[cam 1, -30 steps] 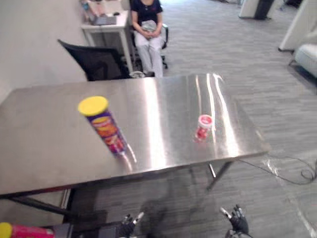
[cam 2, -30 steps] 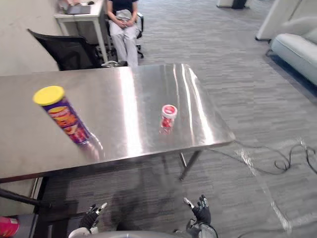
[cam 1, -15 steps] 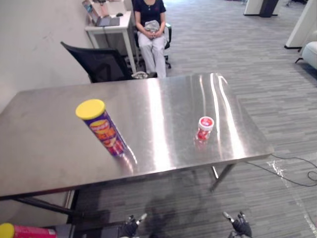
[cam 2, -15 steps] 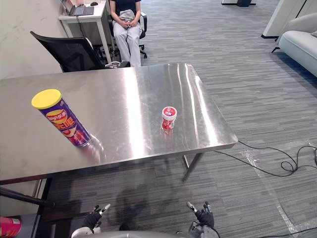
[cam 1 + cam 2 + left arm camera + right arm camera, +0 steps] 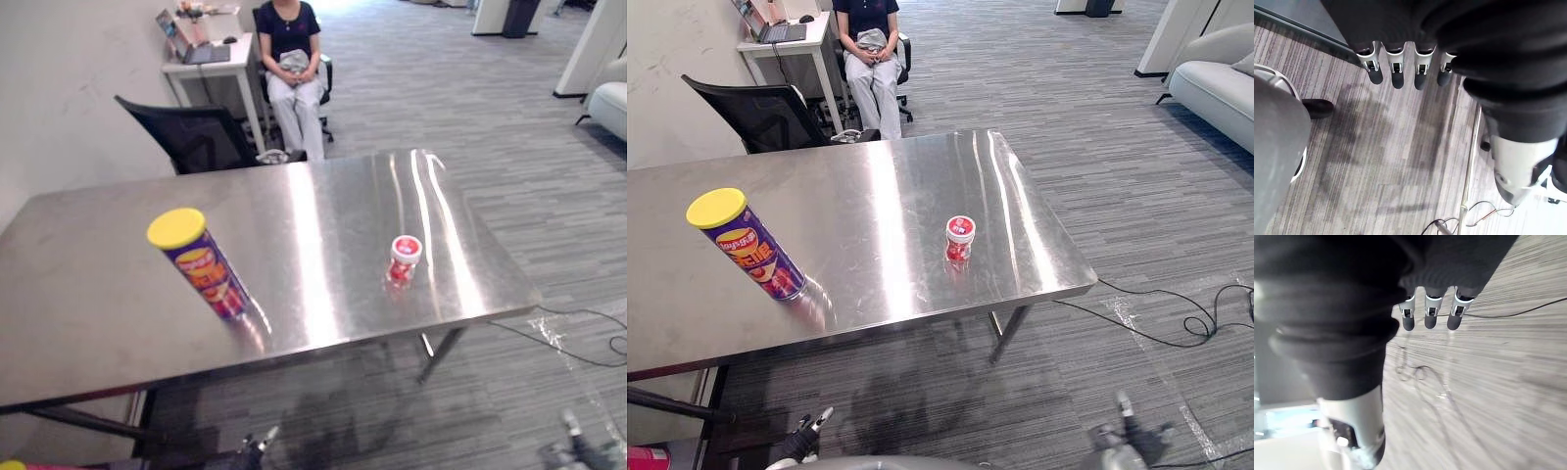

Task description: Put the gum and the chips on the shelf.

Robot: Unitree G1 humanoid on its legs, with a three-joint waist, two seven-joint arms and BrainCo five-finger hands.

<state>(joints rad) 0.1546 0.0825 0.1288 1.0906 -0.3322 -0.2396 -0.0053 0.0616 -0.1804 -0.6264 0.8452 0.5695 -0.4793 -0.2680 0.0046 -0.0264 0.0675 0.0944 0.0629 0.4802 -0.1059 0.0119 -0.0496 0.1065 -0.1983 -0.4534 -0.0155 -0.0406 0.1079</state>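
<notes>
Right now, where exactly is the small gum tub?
In the right eye view, the gum tub stands upright on the steel table, toward its right end near the front edge, well apart from the chips can on the left.

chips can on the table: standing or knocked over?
Standing. The chips can rests on its base on the steel table, with its yellow lid on top.
</notes>
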